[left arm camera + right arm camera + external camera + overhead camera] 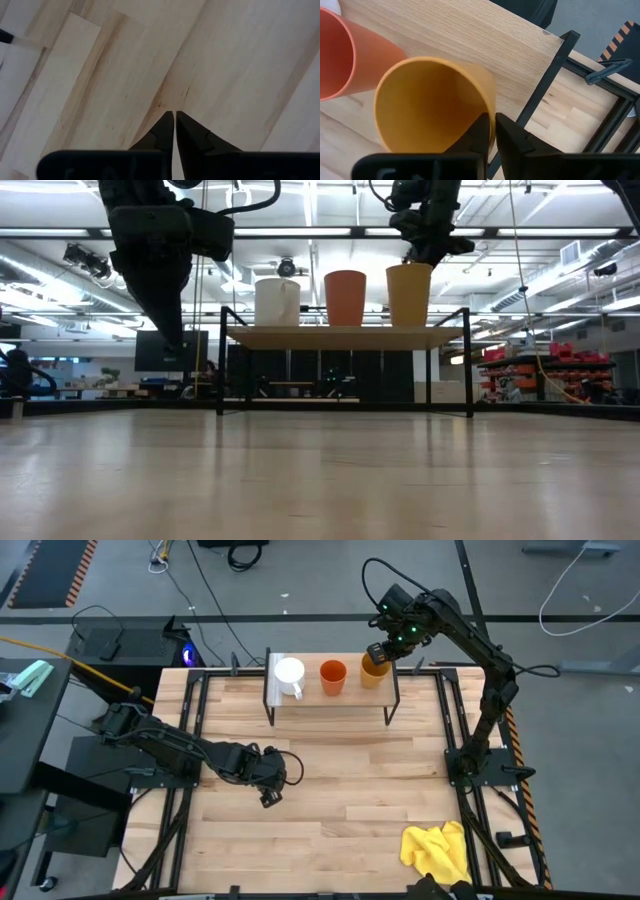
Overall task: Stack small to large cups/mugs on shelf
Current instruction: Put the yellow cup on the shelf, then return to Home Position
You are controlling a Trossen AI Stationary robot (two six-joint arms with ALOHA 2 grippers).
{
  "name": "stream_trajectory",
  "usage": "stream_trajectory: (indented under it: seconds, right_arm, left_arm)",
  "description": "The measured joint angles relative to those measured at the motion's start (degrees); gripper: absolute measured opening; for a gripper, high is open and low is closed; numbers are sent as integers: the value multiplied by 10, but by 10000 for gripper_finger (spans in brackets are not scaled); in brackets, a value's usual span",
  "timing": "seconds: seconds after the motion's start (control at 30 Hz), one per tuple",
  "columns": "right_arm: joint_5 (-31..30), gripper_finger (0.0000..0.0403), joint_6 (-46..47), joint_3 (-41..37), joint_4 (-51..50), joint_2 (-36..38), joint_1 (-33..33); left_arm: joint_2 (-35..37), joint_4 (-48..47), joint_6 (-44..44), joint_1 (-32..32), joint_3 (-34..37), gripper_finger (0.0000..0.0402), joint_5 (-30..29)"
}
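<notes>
The light-wood shelf (330,697) stands on black legs at the table's far side. Three cups stand in a row on it. The white mug (289,673) is on the left, the orange-red cup (333,676) in the middle and the taller mustard-yellow cup (374,673) on the right. In the low view the mustard-yellow cup (409,295) rests with its base on the shelf (345,335). My right gripper (379,653) is over the mustard-yellow cup, shut on it. My left gripper (270,792) hangs shut above bare tabletop left of centre, and touches nothing. My right gripper (493,120) pinches the mustard-yellow cup's rim (491,111) on the side away from the orange-red cup, one finger (479,129) inside the cup and one outside. The fingers come from above, pointing down. The cup stands upright with its base on the shelf.
A crumpled yellow cloth (437,848) lies at the table's near right corner. Black metal rails (452,720) run along the table's sides. The shelf's thin black legs (468,360) stand at its ends. Open tabletop (340,790) lies between the shelf and the near edge.
</notes>
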State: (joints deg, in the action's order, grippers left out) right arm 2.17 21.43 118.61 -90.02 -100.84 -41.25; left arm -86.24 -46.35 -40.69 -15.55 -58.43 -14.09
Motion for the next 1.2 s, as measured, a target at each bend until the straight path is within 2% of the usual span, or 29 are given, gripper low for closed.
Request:
stream_trajectory:
  seconds: [0.37, 0.73, 1.2]
  right_arm:
    - [0, 71, 0, 0, 0, 0, 0]
    - [-17, 74, -10, 13, 1, 8, 0]
    - [-36, 73, -7, 15, 5, 101, 16]
  left_arm:
    - [0, 0, 0, 0, 0, 9, 0]
    - [0, 0, -2, 0, 0, 31, 0]
    - [0, 1, -2, 0, 0, 15, -2]
